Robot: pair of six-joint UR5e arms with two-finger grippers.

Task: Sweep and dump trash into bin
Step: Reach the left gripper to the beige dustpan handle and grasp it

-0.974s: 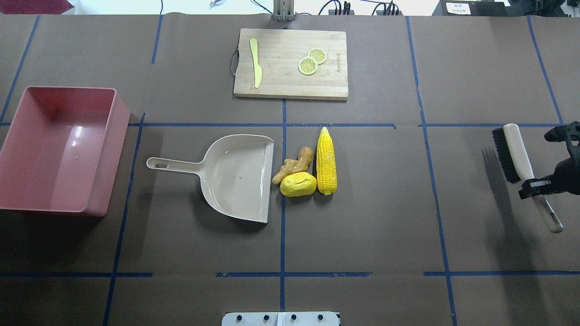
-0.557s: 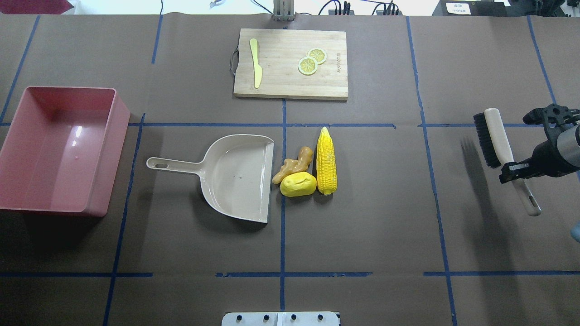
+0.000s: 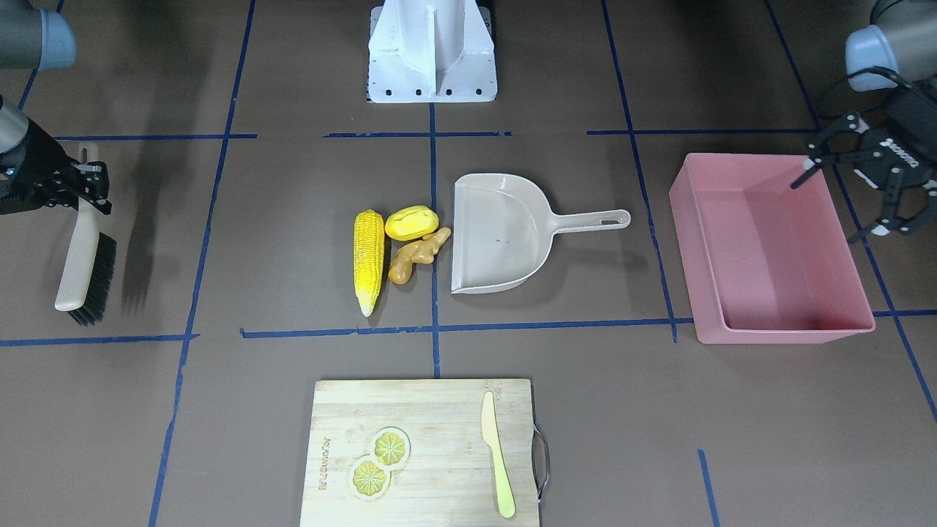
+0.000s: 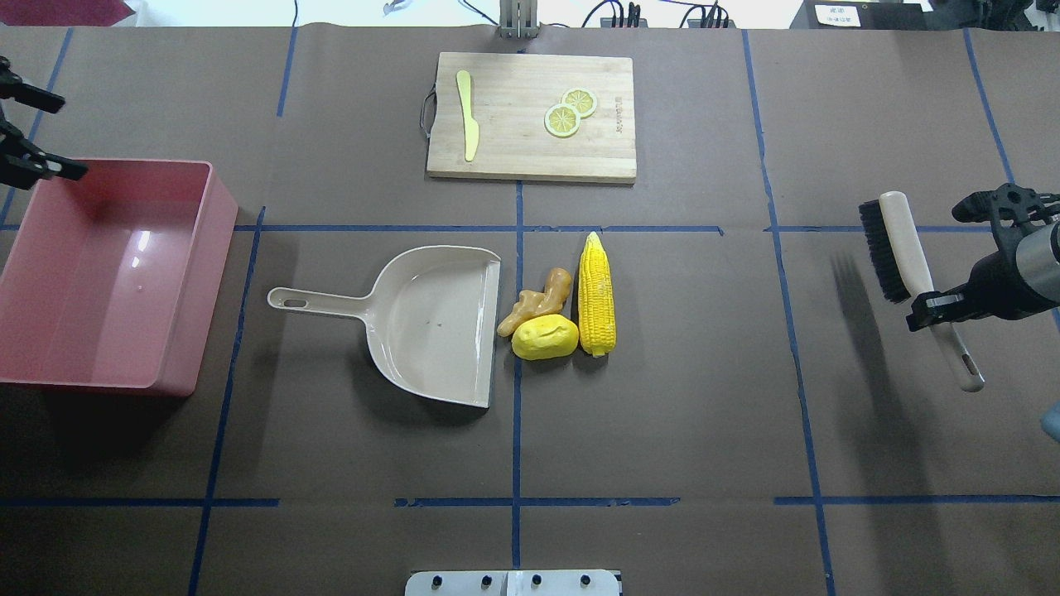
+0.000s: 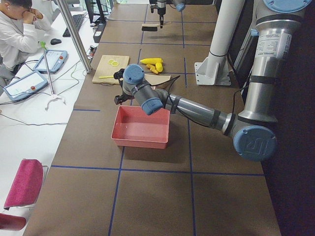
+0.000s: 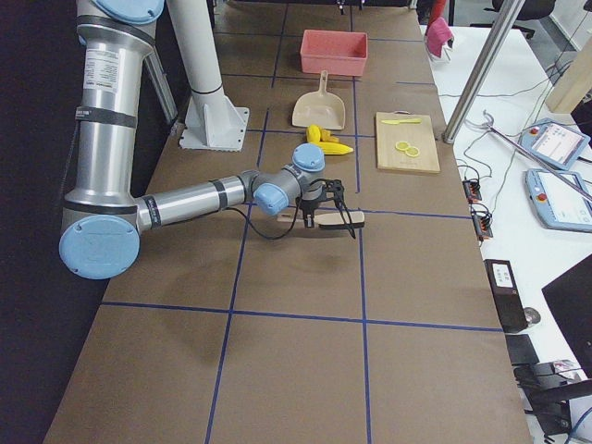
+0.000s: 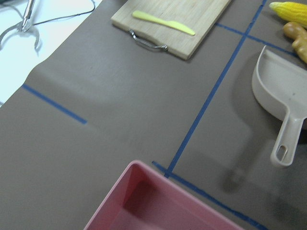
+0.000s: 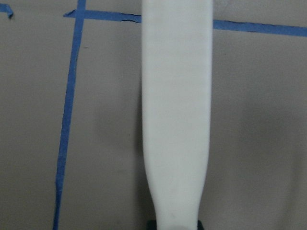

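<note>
The trash lies mid-table beside the mouth of the beige dustpan (image 4: pixel 431 323): a corn cob (image 4: pixel 597 295), a potato-like lump (image 4: pixel 545 337) and a ginger root (image 4: pixel 537 300). The pink bin (image 4: pixel 211 290) stands at the left, with nothing in it. My right gripper (image 4: pixel 932 313) is shut on the handle of a black-bristled brush (image 4: pixel 898 248) and holds it above the table, far to the right of the trash. The brush runs down the middle of the right wrist view (image 8: pixel 176 110). My left gripper (image 4: pixel 66 138) is open and holds nothing, over the bin's far-left corner.
A wooden cutting board (image 4: pixel 530 149) at the far middle holds a pale yellow knife (image 4: pixel 468 112) and two lemon slices (image 4: pixel 563 120). The foot of a white post (image 3: pixel 432 51) is at the near edge. Blue tape lines cross the brown table cover.
My right gripper has carried the brush left and toward the far side. My left gripper has come into view at the overhead's left edge, by the bin.
</note>
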